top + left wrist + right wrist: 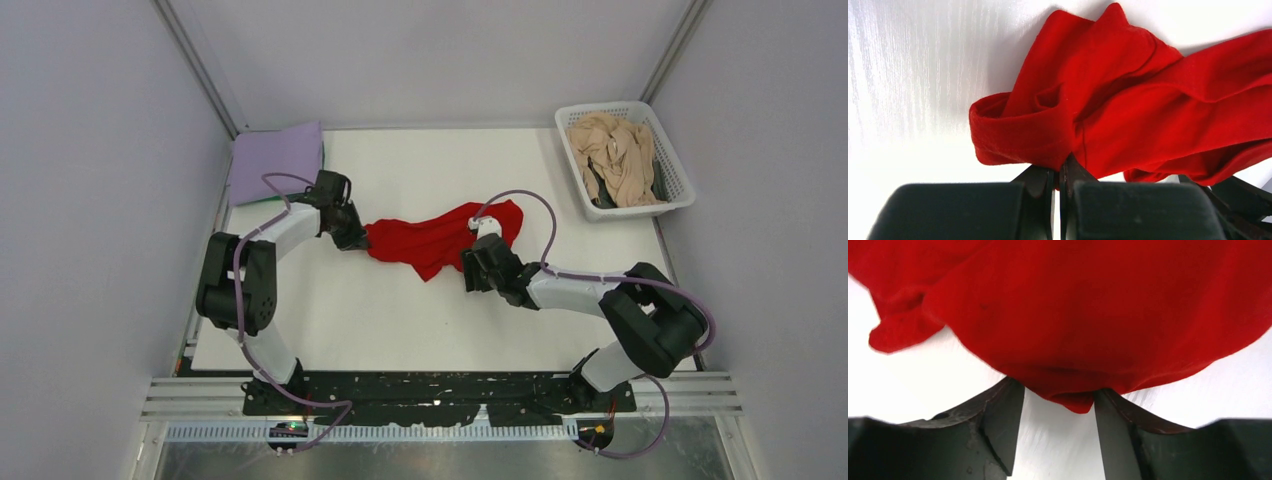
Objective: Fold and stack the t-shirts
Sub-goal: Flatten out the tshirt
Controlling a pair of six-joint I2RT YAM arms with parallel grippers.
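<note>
A bright red t-shirt [440,238] lies crumpled and stretched out across the middle of the white table [400,320]. My left gripper [352,238] is at its left end. In the left wrist view the gripper [1062,167] is shut on a fold of the red t-shirt [1128,100]. My right gripper [478,262] is at the shirt's lower right edge. In the right wrist view its jaws [1058,388] stand apart, and a small tip of the red t-shirt [1088,315] hangs between them without being pinched. A folded lavender t-shirt [275,160] lies at the back left. A beige t-shirt [612,160] fills the basket.
The white lattice basket [682,188] stands at the back right corner. A thin green edge [322,150] shows under the lavender shirt. Grey walls close in on both sides, and the arm bases sit on the near rail [440,395].
</note>
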